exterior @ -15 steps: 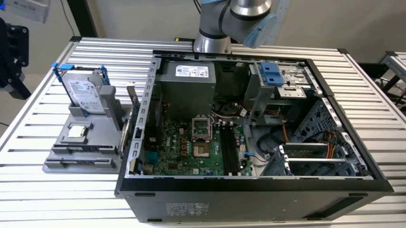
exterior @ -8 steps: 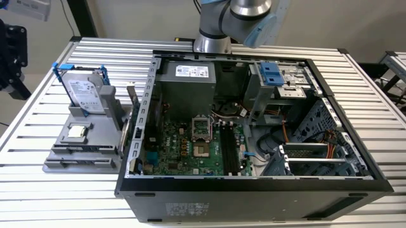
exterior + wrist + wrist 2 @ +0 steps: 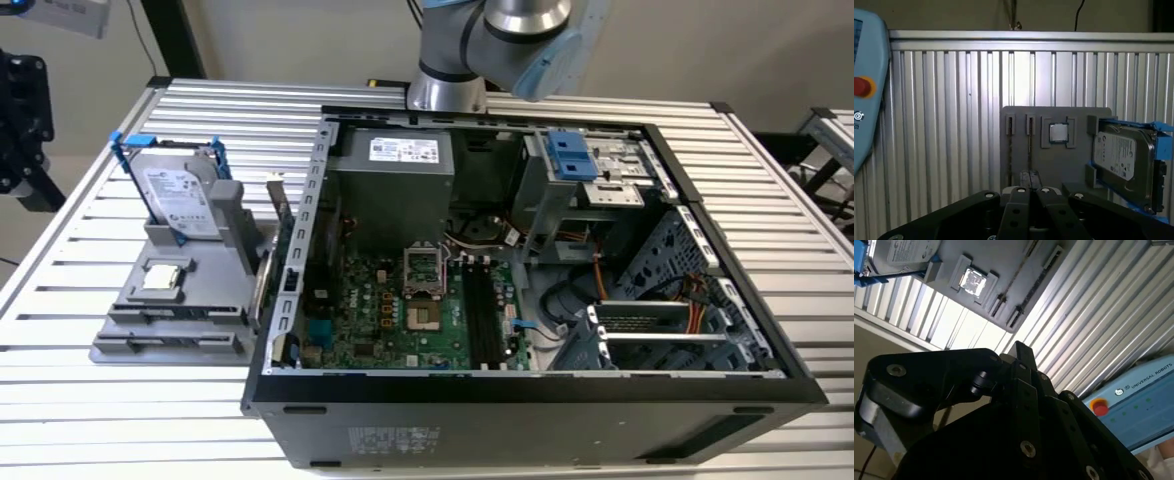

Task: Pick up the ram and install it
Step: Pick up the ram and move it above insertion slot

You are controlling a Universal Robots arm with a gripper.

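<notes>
1. At the exterior view's left you have a grey plastic holder (image 3: 120, 330) lying on the ribbed aluminium table (image 3: 134, 420), just beside the computer case.
2. On that holder a silver hard drive in a blue frame (image 3: 176, 190) stands upright at the far end. A small square silver processor chip (image 3: 163, 277) lies flat in its recess nearer the middle.
3. The ram (image 3: 1030, 150) is a long narrow circuit-board stick that you see edge-on in the first wrist view. It stands in a narrow slot of the holder, beside the processor chip. A second thin stick (image 3: 1010, 150) stands in the next slot, parallel to it and not touching.
4. Further right, the open black computer case (image 3: 534, 395) lies on its side with its green motherboard (image 3: 387, 320) facing up. Long black memory slots (image 3: 478, 315) run along the board's side toward the exterior view's right.
5. Over the case's far edge you see the silver and light-blue robot arm (image 3: 514, 35).
6. Your black gripper (image 3: 1030, 186) is in the foreground of both wrist views, clear of the holder and well apart from the ram. Its fingers look drawn together with nothing between them.
7. Toward the exterior view's right, a grey metal drive cage with a blue bracket (image 3: 571, 155) sits inside the case.
8. A light-blue control pendant with a red button (image 3: 864, 100) appears in both wrist views, apart from the holder.
</notes>
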